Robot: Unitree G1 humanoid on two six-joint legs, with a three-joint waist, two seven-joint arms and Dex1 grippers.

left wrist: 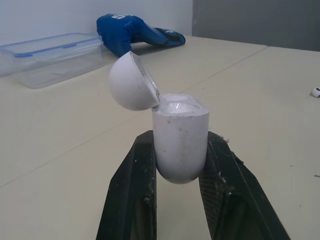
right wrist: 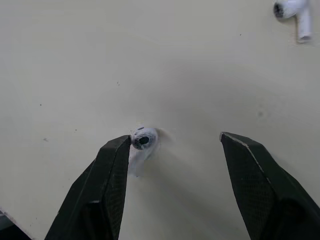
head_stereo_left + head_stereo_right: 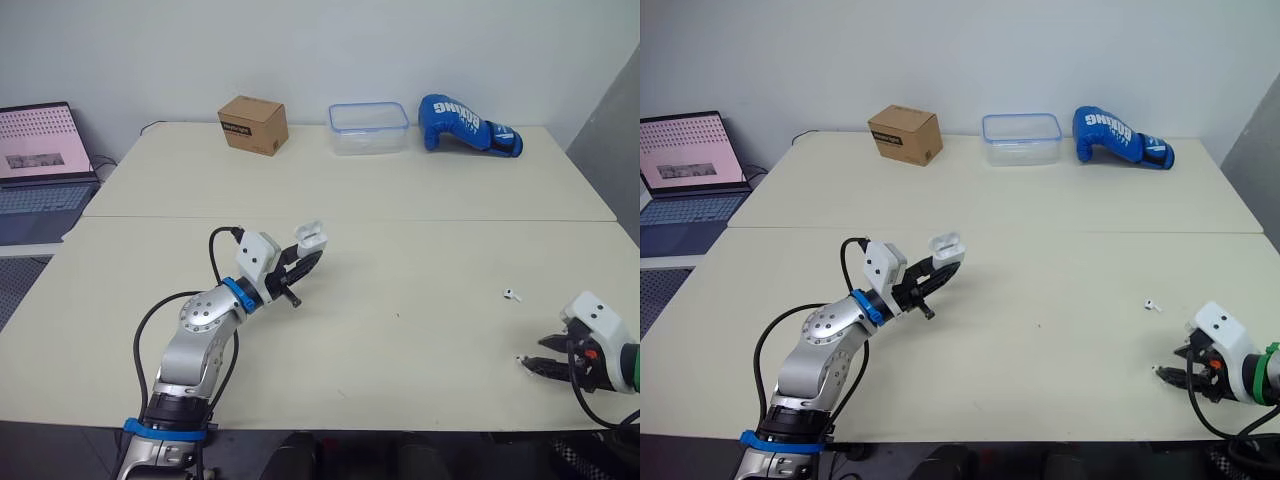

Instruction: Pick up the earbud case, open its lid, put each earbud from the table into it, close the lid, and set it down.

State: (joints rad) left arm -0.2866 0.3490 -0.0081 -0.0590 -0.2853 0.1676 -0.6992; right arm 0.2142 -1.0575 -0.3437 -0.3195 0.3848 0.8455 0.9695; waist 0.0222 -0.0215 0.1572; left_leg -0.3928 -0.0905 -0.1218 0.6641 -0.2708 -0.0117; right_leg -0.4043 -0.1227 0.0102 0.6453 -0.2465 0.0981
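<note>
step: first earbud pickup | left end effector (image 1: 180, 150) clamps case (image 1: 181, 131) above worktop (image 3: 400, 360), lid open | right end effector (image 2: 175, 139) gapes wide, one finger touching earbud (image 2: 142, 141) (second earbud (image 2: 292, 14) lies nearby) | next: centre, close, carry to case

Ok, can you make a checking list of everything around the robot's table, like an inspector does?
Surface: pale table, two tops pushed together.
Job's things: earbud case, lid open, held up; one earbud on the table between the right pincer's fingers, touching one; second earbud loose nearby.
Clutter: cardboard box, clear plastic container, blue boxing glove along the far edge.
Pincers: left pincer shut on the earbud case; right pincer open.
Cables: black cable looping behind the left pincer; second cable behind the right.
Surroundings: laptop, screen lit, at left; white wall behind.
</note>
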